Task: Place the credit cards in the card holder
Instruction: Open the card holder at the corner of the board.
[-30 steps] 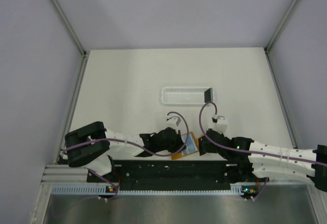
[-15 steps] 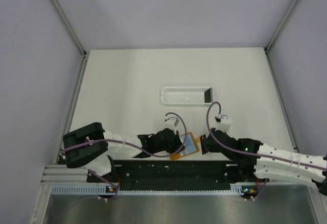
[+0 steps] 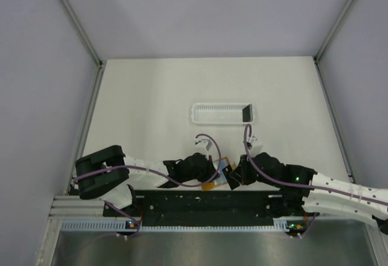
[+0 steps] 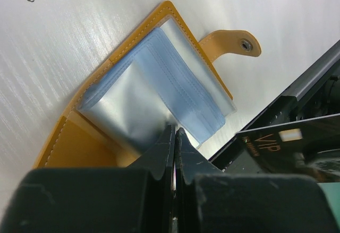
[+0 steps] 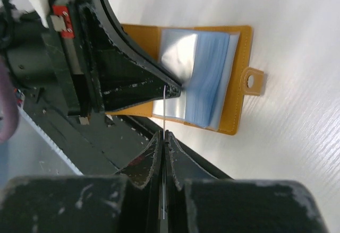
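- At the table's (image 3: 151,96) near edge, the holder (image 4: 69,148) is spread open and its sleeve (image 4: 133,100) is pinched by the left end effector (image 4: 174,137).
- For insertion, the card (image 4: 265,143) clamped in the right end effector (image 5: 163,135) must be aligned with the sleeve mouth.

We see a pale cream bench (image 3: 151,90) closed in by plain grey-white walls (image 3: 200,11) on three sides, with bare metal posts (image 3: 76,20) meeting its far corners. Along its near edge run a black rail (image 3: 206,202), a white slotted strip (image 3: 200,225) and a brushed metal sheet (image 3: 200,249). The light is soft and even.
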Action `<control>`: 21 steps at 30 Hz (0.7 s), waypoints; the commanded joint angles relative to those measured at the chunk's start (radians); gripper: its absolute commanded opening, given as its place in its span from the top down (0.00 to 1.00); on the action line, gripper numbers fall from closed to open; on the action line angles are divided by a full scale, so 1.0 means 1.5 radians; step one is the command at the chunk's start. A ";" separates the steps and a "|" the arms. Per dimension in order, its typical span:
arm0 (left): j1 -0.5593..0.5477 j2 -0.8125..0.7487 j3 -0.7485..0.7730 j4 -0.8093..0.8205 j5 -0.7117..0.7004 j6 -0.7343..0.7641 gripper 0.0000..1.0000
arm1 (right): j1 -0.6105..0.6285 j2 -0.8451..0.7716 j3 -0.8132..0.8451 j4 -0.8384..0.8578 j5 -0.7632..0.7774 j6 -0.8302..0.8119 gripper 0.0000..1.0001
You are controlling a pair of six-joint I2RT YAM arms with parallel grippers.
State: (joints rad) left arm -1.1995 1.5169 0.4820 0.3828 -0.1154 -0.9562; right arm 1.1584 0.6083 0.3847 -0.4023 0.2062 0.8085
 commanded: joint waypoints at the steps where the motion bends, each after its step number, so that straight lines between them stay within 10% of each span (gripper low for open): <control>1: -0.002 0.030 -0.030 -0.090 0.002 0.011 1.00 | 0.003 0.045 -0.010 0.058 -0.051 -0.007 1.00; 21: -0.003 0.028 -0.034 -0.089 0.000 0.010 1.00 | -0.028 0.110 -0.041 0.035 -0.009 0.040 1.00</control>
State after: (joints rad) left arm -1.1995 1.5169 0.4755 0.3935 -0.1154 -0.9638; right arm 1.1393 0.7673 0.3214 -0.3412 0.1482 0.8433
